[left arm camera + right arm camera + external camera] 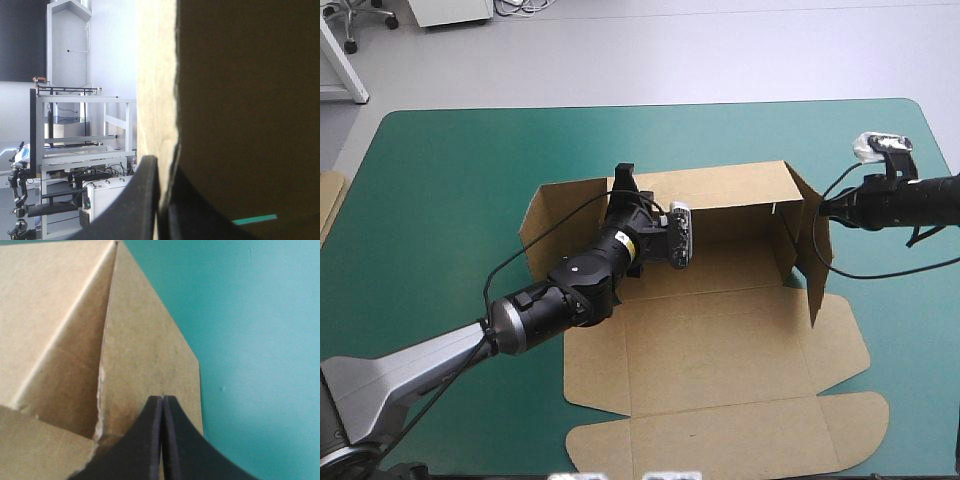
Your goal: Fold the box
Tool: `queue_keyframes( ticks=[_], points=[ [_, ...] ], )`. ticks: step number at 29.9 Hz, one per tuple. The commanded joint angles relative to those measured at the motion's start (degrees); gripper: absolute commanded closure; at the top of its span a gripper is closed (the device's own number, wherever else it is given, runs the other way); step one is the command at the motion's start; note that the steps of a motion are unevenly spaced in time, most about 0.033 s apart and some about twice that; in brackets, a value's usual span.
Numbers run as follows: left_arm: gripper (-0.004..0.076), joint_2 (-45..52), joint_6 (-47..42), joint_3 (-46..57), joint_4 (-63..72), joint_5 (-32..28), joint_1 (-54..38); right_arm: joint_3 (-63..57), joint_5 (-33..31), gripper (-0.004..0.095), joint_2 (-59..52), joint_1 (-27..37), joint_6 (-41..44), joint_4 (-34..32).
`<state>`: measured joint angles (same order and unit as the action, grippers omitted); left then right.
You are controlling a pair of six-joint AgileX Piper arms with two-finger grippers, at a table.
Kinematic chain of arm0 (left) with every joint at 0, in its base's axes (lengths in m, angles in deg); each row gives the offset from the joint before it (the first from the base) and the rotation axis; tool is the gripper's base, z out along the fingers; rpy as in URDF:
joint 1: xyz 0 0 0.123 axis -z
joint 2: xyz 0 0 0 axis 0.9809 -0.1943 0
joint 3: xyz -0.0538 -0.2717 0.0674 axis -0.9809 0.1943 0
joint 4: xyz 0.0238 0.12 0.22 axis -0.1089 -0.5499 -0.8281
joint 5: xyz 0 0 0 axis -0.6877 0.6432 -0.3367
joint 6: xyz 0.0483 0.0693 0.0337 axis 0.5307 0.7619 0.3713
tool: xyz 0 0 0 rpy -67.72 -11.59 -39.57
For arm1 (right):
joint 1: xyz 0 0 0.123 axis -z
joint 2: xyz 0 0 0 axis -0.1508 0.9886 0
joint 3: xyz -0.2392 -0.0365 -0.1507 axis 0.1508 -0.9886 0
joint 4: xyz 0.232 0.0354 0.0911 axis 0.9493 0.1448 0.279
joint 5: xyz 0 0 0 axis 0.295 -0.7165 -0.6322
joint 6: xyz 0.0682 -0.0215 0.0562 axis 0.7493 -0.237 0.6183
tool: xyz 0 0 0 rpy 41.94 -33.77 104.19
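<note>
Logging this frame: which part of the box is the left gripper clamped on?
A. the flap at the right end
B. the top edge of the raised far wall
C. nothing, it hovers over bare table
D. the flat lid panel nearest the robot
B: in the high view the left gripper sits at the top edge of the box's raised far wall, and its wrist view shows board between its fingers.

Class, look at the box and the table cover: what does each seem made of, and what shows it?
The box: probably cardboard, matte brown, with creased folds and a fibrous cut edge. The table cover: smooth, matte teal-green sheet, maybe rubber or fabric.
</note>
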<state>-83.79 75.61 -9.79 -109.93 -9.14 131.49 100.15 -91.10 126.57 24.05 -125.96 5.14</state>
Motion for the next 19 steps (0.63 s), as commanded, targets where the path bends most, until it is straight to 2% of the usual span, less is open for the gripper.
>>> queue_keyframes(
  ticks=[1,12,19],
  points=[
    [0.0734,1.8,-1.5,-0.9,0.3,-1.1,0.6,-4.1,4.0,0.0928,-4.7,0.5,-8.3,7.3],
    [0.0734,1.8,-1.5,0.1,-1.8,-1.0,0.6,-17.9,13.0,0.0927,-10.9,0.5,-31.8,19.8],
    [0.0734,1.8,-1.8,0.1,-1.8,-1.2,0.6,-24.4,12.2,0.0924,-12.1,0.5,-46.8,26.7]
  ],
)
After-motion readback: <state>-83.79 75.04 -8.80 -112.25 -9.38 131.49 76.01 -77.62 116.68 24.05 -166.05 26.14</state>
